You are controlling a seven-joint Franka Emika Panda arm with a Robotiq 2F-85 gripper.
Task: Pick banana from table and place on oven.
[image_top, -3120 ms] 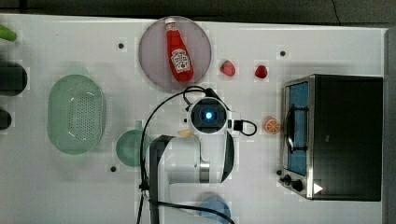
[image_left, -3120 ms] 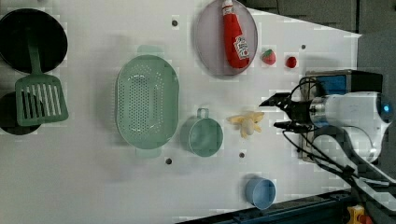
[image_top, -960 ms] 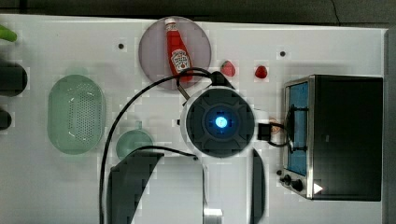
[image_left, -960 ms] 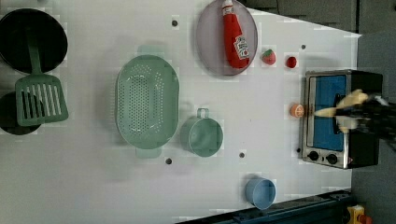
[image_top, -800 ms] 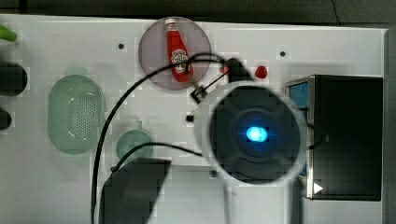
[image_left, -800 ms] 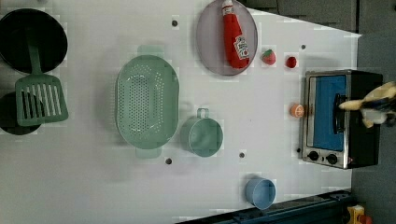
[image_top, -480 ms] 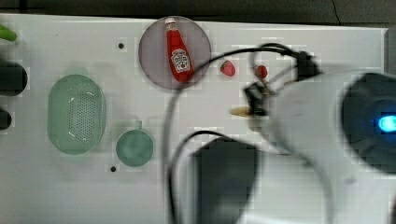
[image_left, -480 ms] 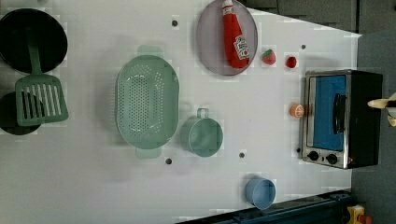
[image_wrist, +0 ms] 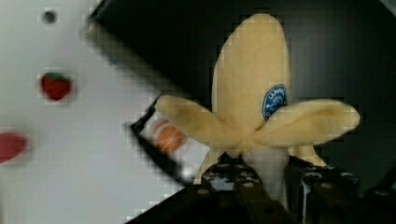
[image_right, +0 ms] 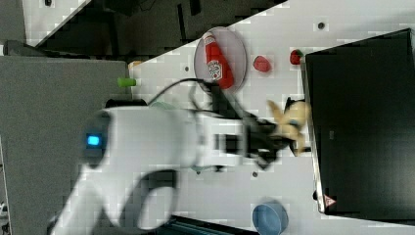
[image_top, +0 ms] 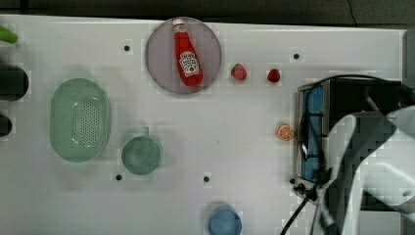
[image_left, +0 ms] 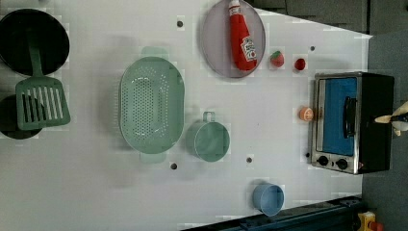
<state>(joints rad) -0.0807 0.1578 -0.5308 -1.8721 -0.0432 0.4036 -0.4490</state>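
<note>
The banana (image_wrist: pixel 252 93) is a pale yellow plush fruit with its peel flaps spread and a blue sticker. My gripper (image_wrist: pixel 266 175) is shut on its lower end. In the right view the gripper (image_right: pixel 280 136) holds the banana (image_right: pixel 293 117) above the left edge of the oven (image_right: pixel 362 122) and its matte black top. The left view has the banana (image_left: pixel 388 118) past the oven (image_left: pixel 375 120) at the left view's right edge. In the top view my white arm covers much of the oven (image_top: pixel 342 95). The white table (image_top: pixel 244 137) lies below.
An orange slice (image_top: pixel 285 131) lies by the oven door. Two strawberries (image_top: pixel 238 72) sit near a grey plate (image_top: pixel 161 63) with a ketchup bottle (image_top: pixel 186 54). A green colander (image_top: pixel 78 120), green cup (image_top: pixel 141 154) and blue cup (image_top: pixel 224 223) stand further off.
My arm has carried the banana from above the table to over the oven's black top, moving toward the left view's right edge. The grip has stayed on the banana.
</note>
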